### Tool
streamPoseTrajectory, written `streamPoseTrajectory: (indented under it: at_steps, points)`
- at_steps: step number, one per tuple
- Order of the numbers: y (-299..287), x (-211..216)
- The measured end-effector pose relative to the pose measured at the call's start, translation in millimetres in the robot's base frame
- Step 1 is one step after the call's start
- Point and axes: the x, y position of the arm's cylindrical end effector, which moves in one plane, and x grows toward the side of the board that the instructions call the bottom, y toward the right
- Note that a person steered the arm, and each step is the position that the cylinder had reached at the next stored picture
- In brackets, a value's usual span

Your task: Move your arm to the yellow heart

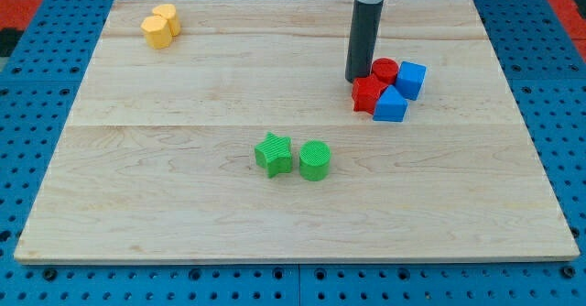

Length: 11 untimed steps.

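Note:
The yellow heart (168, 17) sits at the board's top left, touching a second yellow block (157, 32) just below and left of it. My tip (356, 78) is far to the right of them, in the upper right part of the board. It stands right beside the left edge of a cluster of red and blue blocks, next to the red star-like block (369, 94) and the red cylinder (385, 70).
In the cluster, a blue cube (411, 80) and a blue block (391, 105) sit at the right. A green star (274, 154) and a green cylinder (314, 159) lie side by side at centre bottom. The wooden board (183, 205) rests on a blue pegboard.

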Motion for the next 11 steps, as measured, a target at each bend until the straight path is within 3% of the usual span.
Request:
streamPoseTrajectory:
  at_steps: [4, 7, 8, 11]
  points:
    - [-25, 22]
    - [-42, -130]
    - [-89, -166]
    - [-244, -151]
